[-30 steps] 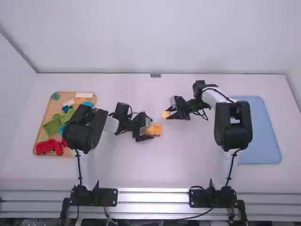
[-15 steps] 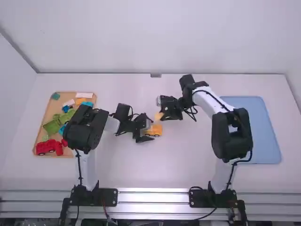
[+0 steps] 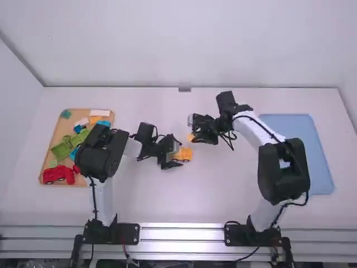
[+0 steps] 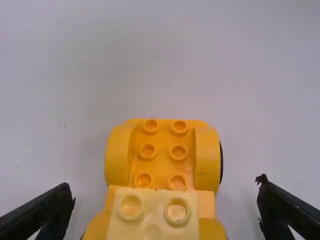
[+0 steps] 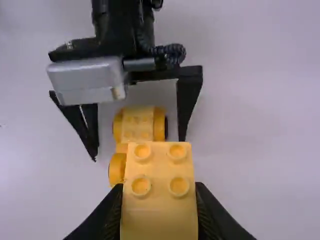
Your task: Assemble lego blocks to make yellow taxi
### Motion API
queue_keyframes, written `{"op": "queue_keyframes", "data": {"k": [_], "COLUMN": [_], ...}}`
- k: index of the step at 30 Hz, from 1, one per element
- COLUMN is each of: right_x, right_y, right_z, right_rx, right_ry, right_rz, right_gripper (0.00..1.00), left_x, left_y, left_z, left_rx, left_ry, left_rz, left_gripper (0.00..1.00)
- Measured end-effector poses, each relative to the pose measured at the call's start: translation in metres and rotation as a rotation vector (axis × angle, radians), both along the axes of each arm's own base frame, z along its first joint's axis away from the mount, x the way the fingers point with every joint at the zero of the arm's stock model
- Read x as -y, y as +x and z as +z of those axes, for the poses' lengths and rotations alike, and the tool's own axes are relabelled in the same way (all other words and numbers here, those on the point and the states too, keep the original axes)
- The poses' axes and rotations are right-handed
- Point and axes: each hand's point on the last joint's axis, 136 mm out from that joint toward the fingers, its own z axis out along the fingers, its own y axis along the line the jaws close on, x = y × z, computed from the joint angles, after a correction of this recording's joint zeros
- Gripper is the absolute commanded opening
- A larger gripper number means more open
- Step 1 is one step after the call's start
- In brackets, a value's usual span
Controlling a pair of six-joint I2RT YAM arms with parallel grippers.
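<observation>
High view: left pincer (image 3: 178, 157) wide around yellow car base (image 3: 185, 155) on worktop (image 3: 223, 187); right pincer (image 3: 195, 136) near it, holding yellow block (image 3: 190, 137). Left wrist view: fingers well spread, clear of the base; pale block (image 4: 153, 215) on it. Right wrist view: pincer closed on yellow block, four studs showing.

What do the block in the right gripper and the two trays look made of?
Yellow block: likely hard plastic, satin, with molded round studs. Blue tray: probably matte plastic, evenly coloured. Tan tray: matte, perhaps wood or wood-coloured plastic; its plain tan tone leaves that open.
</observation>
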Motion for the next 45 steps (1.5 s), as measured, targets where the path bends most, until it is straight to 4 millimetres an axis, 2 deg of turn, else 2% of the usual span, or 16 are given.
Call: {"op": "queue_keyframes", "data": {"k": [4,8,9,13,15,17,26,31,37,45], "right_x": [-0.003,-0.002,0.002,0.009,0.011,0.013,0.005,-0.002,-0.001,-0.015], "right_y": [-0.004,-0.006,-0.01,-0.018,-0.021,-0.026,-0.037,-0.041,-0.04,-0.049], "right_z": [0.007,-0.011,-0.02,-0.035,-0.039,-0.042,-0.053,-0.065,-0.066,-0.071], "right_rx": [0.101,0.123,0.11,0.101,0.09,0.075,0.024,0.008,0.005,0.007], "right_ry": [0.01,0.046,0.064,0.132,0.166,0.202,0.23,0.233,0.233,0.206], "right_rz": [-0.04,-0.085,-0.102,-0.117,-0.118,-0.115,-0.078,-0.054,-0.059,-0.021], "right_gripper": [0.0,0.0,0.0,0.03,0.03,0.03,0.01,0.01,0.01,0.0], "left_x": [0.0,0.0,0.0,0.0,0.001,0.001,0.0,0.0,-0.001,0.0], "left_y": [0.002,0.002,0.002,0.001,0.001,-0.002,-0.006,-0.006,-0.006,-0.008], "left_z": [0.001,0.001,0.001,0.001,0.002,0.002,-0.001,-0.001,-0.002,-0.002], "left_rx": [0.015,0.014,0.013,0.011,0.013,0.003,-0.016,-0.013,-0.016,-0.022], "left_ry": [-0.004,-0.004,-0.003,-0.004,-0.011,-0.012,-0.003,0.0,0.005,0.001], "left_rz": [0.0,0.0,0.0,-0.001,-0.007,-0.013,-0.019,-0.019,-0.019,-0.024], "left_gripper": [0.97,0.97,0.97,0.94,0.89,0.8,0.69,0.56,0.55,0.55]}}
